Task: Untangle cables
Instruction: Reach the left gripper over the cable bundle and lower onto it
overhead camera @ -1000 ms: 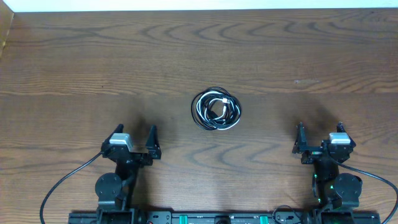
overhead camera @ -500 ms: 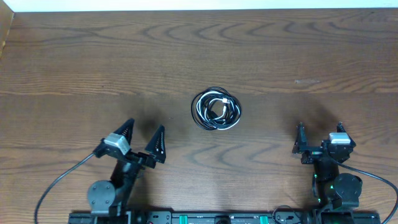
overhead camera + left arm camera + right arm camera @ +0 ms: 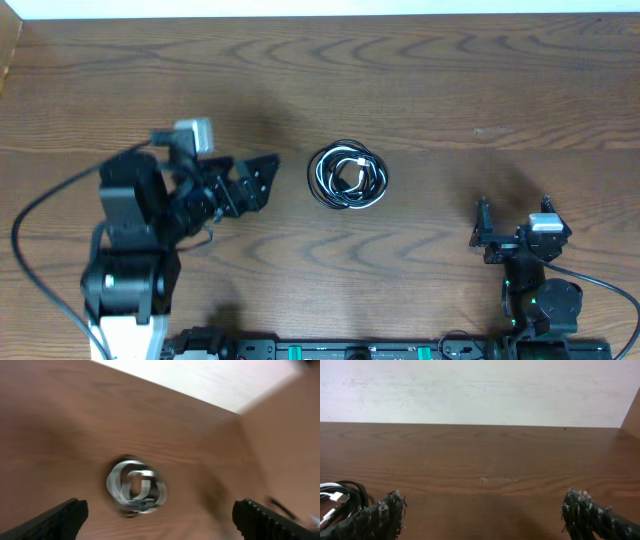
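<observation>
Table (image 3: pixel 450 80) – cables (image 3: pixel 348 177) nr left hand (image 3: pixel 266 182), not touching.

A lab — wooden table (image 3: pixel 400 80), plain white wall (image 3: pixel 480 390).

The left claw (image 3: pixel 159 512) is hanging open over the wooden counter (image 3: pixel 60 435), its two dark fingertips (image 3: pixel 62 519) showing at the lower corners, well apart. Beyond the gap between them, the cables (image 3: pixel 136 487) are lying in one tight round coil, black and white strands smeared by blur. A pale wall (image 3: pixel 210 380) is showing along the top.
</observation>
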{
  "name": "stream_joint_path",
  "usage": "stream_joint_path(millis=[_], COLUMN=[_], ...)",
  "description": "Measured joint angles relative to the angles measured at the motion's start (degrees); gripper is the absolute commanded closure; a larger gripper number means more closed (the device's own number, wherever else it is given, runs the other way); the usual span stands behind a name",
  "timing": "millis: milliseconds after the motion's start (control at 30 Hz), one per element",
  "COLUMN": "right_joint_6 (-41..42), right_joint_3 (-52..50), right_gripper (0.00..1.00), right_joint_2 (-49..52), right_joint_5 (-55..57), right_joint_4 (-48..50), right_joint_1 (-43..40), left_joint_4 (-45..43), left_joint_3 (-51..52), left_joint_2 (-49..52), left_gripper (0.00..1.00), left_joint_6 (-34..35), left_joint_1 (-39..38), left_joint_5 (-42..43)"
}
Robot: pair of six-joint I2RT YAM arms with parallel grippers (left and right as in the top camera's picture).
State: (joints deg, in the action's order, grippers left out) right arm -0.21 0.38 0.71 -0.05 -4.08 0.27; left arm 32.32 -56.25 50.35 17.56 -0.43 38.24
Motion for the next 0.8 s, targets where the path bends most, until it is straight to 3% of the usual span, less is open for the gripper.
stream_joint_path(millis=[100, 200, 433, 567, 800], right_joint_6=[-0.02, -0.02, 0.00, -0.02, -0.02], right_joint_3=[0.00, 0.00, 0.00, 0.00, 0.00], right_gripper=[0.01, 0.01, 0.01, 0.01, 0.01], right_joint_2=[0.00, 0.00, 0.00, 0.00, 0.00], right_joint_5=[0.00, 0.00, -0.02, -0.02, -0.02], right_joint_4=[0.02, 0.02, 0.02, 0.04, 0.02], right_joint_1=[0.00, 0.00, 0.00, 0.00, 0.00], left_joint_4=[1.79, 9.25, 31.67, 31.50, 30.56], left_joint_3=[-3.72, -8.81, -26.40, -28.68, -28.70], left_joint_2=[4.09, 7.67, 17.16, 21.81, 32.20], left_gripper=[0.02, 0.02, 0.02, 0.02, 0.02], left_joint_6=[-0.48, -0.09, 0.74, 2.45, 6.56], left_joint_1=[-0.48, -2.91, -16.90, -23.67, -28.98], left_joint_5=[5.97, 6.43, -12.20, -20.85, -23.19])
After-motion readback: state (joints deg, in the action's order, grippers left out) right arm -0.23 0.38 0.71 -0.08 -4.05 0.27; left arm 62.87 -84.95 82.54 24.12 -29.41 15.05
